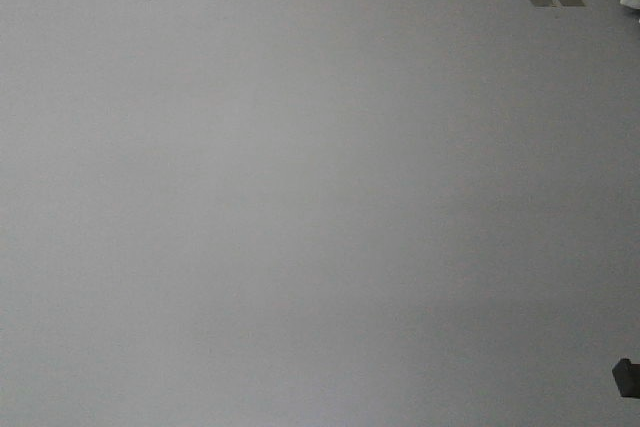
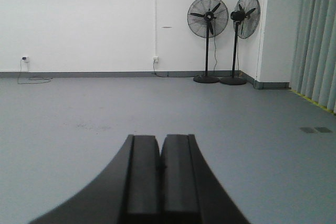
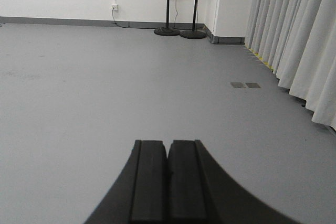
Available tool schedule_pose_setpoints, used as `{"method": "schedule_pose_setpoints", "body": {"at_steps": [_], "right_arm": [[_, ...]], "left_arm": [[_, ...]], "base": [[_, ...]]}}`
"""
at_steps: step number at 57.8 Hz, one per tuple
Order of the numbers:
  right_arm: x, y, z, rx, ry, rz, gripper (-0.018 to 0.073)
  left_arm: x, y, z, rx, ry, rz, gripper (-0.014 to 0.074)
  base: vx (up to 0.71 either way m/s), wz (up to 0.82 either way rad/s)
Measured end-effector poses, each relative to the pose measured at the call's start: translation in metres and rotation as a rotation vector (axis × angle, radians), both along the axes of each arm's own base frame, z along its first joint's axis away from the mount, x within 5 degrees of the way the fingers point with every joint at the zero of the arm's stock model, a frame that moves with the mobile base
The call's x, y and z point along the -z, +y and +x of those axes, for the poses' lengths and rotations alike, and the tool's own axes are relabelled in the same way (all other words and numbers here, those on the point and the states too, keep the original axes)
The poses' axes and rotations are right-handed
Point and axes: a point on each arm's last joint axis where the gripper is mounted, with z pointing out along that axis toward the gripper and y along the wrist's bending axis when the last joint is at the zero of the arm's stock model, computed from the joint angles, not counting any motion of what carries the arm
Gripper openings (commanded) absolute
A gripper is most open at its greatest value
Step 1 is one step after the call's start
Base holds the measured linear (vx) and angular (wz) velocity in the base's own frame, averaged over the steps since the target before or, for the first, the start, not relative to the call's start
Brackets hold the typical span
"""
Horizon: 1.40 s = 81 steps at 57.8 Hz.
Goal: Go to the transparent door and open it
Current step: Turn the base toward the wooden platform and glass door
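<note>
The transparent door is out of view in every frame. My left gripper (image 2: 159,139) is shut and empty, its two black pads pressed together, pointing over bare grey floor toward a white wall. My right gripper (image 3: 168,144) is also shut and empty, pointing over the same floor. The front view shows grey floor (image 1: 300,197), two floor plates and a bit of pale curtain at its upper right, and a small black piece (image 1: 627,377) at its lower right edge.
Two black pedestal fans (image 2: 208,19) (image 2: 243,14) stand in the far corner; their bases also show in the right wrist view (image 3: 168,31). Pale curtains (image 3: 299,35) hang along the right side. Two grey floor plates (image 3: 245,85) (image 1: 556,0) lie near them. Wall sockets (image 2: 155,59) sit low.
</note>
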Motion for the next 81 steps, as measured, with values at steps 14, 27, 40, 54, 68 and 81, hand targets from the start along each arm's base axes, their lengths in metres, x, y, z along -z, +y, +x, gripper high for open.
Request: {"method": "schedule_pose_setpoints", "body": {"at_steps": [14,27,40,54,68,81], "right_arm": [[0.0000,0.0000,0.0000,0.000,0.000,0.000,-0.0008],[0.0000,0.0000,0.0000,0.000,0.000,0.000,-0.0008],[0.0000,0.0000,0.0000,0.000,0.000,0.000,-0.0008],[0.0000,0.0000,0.0000,0.000,0.000,0.000,-0.0008],[0.0000,0.0000,0.0000,0.000,0.000,0.000,-0.0008],[0.0000,0.0000,0.0000,0.000,0.000,0.000,-0.0008]], "left_arm": [[0.0000,0.0000,0.0000,0.000,0.000,0.000,-0.0006],[0.0000,0.0000,0.0000,0.000,0.000,0.000,-0.0006],[0.0000,0.0000,0.0000,0.000,0.000,0.000,-0.0006],[0.0000,0.0000,0.0000,0.000,0.000,0.000,-0.0006],[0.0000,0.0000,0.0000,0.000,0.000,0.000,-0.0006],[0.0000,0.0000,0.0000,0.000,0.000,0.000,-0.0006]], "base": [[0.00,0.00],[0.03,-0.01],[0.06,0.00],[0.11,-0.04],[0.13,-0.07],[0.11,0.11]]}}
